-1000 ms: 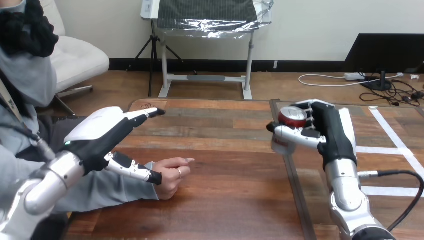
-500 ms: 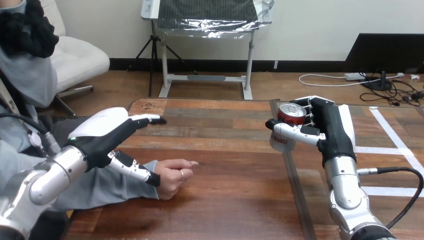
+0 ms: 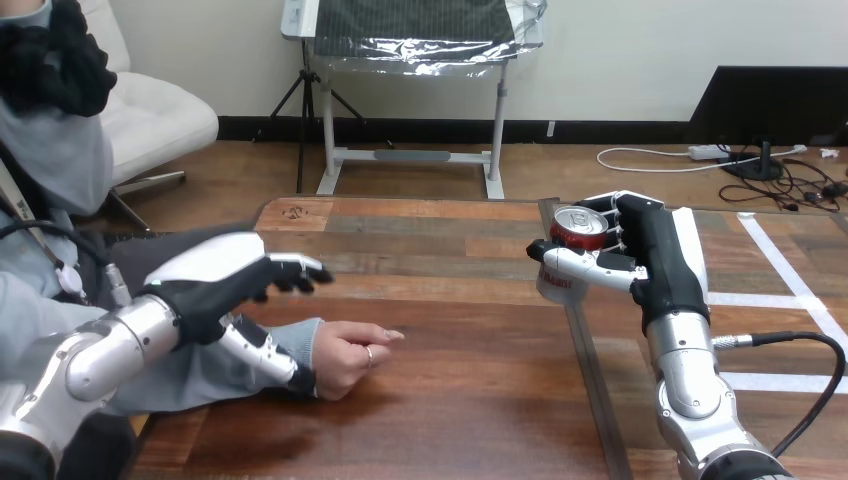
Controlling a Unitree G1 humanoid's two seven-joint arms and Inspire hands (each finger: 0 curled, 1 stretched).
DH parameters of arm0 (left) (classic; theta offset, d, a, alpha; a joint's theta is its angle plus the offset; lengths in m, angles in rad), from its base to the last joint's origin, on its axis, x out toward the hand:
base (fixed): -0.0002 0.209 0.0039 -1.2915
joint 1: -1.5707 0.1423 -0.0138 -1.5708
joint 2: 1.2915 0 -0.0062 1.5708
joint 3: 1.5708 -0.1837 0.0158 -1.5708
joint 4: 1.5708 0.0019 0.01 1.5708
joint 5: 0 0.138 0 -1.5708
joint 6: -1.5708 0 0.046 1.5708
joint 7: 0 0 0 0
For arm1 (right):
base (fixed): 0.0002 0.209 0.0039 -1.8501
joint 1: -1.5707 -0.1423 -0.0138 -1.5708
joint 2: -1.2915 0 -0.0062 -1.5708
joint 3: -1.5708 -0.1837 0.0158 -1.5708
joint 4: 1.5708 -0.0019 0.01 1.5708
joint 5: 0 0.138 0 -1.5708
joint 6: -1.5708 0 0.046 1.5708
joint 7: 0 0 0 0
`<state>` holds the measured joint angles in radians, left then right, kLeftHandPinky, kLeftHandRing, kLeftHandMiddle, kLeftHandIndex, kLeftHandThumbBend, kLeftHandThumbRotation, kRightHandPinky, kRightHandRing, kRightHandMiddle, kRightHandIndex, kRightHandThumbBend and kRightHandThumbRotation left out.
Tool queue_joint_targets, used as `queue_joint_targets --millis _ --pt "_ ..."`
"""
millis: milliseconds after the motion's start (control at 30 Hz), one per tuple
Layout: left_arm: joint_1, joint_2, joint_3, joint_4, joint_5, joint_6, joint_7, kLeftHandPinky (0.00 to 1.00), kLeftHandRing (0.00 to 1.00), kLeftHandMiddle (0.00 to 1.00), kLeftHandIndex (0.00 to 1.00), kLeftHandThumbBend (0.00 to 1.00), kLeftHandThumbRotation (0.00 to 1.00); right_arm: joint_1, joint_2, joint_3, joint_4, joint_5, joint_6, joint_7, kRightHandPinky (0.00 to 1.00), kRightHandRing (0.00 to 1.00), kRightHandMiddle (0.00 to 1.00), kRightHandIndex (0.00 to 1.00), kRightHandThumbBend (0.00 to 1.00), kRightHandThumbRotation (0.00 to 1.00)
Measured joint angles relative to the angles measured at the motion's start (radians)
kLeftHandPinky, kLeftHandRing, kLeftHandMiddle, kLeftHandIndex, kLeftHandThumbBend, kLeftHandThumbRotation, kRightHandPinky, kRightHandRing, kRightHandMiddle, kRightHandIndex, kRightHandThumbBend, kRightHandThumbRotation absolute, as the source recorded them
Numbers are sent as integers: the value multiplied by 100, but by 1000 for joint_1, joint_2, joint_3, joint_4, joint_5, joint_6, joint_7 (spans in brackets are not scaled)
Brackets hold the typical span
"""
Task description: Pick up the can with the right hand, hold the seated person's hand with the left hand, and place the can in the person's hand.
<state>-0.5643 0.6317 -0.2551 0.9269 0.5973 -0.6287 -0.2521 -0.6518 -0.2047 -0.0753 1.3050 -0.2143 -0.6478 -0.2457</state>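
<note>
A red can point(image 3: 577, 229) with a silver top is held upright above the table's right half, with my right hand point(image 3: 655, 262) shut on it, thumb across its front. The person's hand point(image 3: 350, 352) rests on the wooden table point(image 3: 460, 390) at the left, loosely curled, palm side down. My left hand point(image 3: 225, 280) hovers over the person's grey-sleeved wrist point(image 3: 290, 345), open, its fingers point(image 3: 295, 270) reaching right and slightly bent. Its thumb point(image 3: 262, 352) lies along the near side of the sleeve. I cannot tell whether the thumb touches the sleeve.
A dark seam point(image 3: 585, 350) runs front to back through the table under the can. White tape lines point(image 3: 790, 285) mark the table's right part. Bare wood lies between the person's hand and the can.
My left hand has dropped lower over the person's wrist and its fingers have bent a little. The right hand with the can has edged slightly left. The person's hand has barely moved.
</note>
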Motion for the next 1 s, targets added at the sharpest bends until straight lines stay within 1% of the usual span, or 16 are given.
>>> queue_joint_targets --millis 167,400,733,833,867,1000 --pt "-12 3 -22 22 13 3 -17 73 80 84 84 100 30 0 0 0 0 0 0 0 36 41 47 50 79 0" --pt "-28 11 -52 32 42 28 -50 73 81 84 84 100 29 0 0 0 0 0 -5 0 36 41 47 50 79 0" --pt "-31 22 -70 51 44 24 -50 73 78 82 81 100 25 0 0 -1 0 5 -9 3 36 41 47 50 78 0" --pt "-31 24 -77 53 44 24 -50 73 77 80 80 100 25 0 0 -2 0 10 -12 8 36 41 47 50 78 0" --pt "-32 25 -80 53 45 24 -49 70 74 77 79 100 24 0 0 -2 0 11 -13 10 36 41 47 50 78 0" --pt "-32 25 -86 59 45 24 -40 66 70 72 77 100 24 0 0 -2 0 13 -19 15 36 41 47 50 78 0"
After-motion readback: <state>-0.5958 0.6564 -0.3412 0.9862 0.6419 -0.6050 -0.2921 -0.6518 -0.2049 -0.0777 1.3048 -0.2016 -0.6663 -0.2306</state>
